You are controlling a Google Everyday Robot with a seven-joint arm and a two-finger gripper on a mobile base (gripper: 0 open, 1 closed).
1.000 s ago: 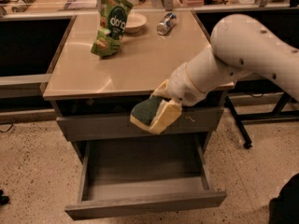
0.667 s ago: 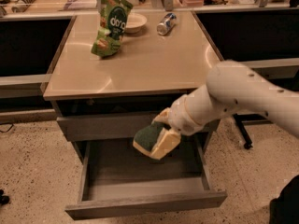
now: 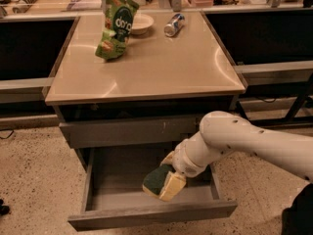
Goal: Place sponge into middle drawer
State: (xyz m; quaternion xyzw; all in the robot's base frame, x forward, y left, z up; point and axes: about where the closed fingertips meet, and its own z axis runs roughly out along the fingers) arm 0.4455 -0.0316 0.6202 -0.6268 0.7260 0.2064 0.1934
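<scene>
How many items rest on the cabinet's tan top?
3: green snack bag at rear left, white bowl just behind it, can lying rear centre. None seems hidden. The gripper holds the sponge over the open middle drawer.

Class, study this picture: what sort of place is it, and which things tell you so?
Probably an office or lab break area: a counter bearing a snack bag, bowl and can. The pincer holds a sponge over the open drawer.
</scene>
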